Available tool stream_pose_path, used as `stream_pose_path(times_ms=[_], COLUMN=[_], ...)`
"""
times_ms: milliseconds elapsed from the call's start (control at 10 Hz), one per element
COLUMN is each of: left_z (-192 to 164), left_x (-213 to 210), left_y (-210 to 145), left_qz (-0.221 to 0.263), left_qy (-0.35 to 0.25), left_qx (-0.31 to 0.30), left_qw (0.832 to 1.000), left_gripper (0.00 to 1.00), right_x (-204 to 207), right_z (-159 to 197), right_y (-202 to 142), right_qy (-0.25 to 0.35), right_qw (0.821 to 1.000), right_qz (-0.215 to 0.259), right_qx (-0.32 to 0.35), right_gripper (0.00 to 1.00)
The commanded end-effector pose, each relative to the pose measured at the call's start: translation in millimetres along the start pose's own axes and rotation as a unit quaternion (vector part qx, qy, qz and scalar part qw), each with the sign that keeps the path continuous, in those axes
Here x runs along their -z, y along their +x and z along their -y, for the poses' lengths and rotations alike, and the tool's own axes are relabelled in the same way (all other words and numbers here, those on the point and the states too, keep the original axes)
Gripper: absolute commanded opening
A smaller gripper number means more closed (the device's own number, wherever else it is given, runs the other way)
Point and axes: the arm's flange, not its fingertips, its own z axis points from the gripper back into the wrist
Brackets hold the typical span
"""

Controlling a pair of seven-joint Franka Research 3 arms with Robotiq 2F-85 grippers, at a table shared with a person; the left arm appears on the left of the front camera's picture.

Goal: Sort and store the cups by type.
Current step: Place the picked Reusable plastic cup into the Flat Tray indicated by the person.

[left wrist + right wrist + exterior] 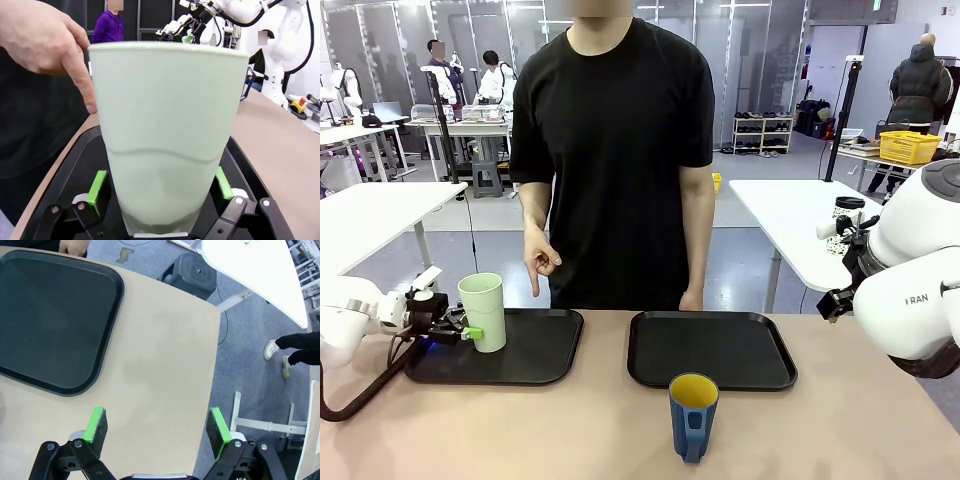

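Left gripper (160,182) stands wide around the green cup (167,125) on the left tray (545,350), pads (96,186) just off its sides. Right gripper (157,427) is wide too, holding nothing.

Green tumbler (483,312) on tray (545,362); blue mug (693,415) on table (570,430).

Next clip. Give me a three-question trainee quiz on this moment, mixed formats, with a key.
1. True or false: the green tumbler stands on the left tray.
2. The blue mug stands: A on the left tray; B on the bare table; C inside the tumbler.
3. Fill in: the left claw has its jaws ___ around the tumbler.
Key: 1 true; 2 B; 3 open.
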Motion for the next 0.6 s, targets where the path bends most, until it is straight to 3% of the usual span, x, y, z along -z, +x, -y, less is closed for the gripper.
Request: stream_pose_path(times_ms=[0,500], left_z=[-7,9], left_x=[-1,-26], left_y=[-6,-6], left_qz=[0.003,-0.001], left_qy=[-0.010,0.002], left_qx=[-0.011,-0.011], left_qw=[1.000,1.000], left_gripper=[1.00,1.00], right_x=[1,1], right_z=[1,1], right_y=[-1,-1], right_qy=[-0.001,-0.001], right_qw=[1.000,1.000], right_qz=[0.000,0.000], right_qx=[-0.001,-0.001], right_gripper=[1.00,1.00])
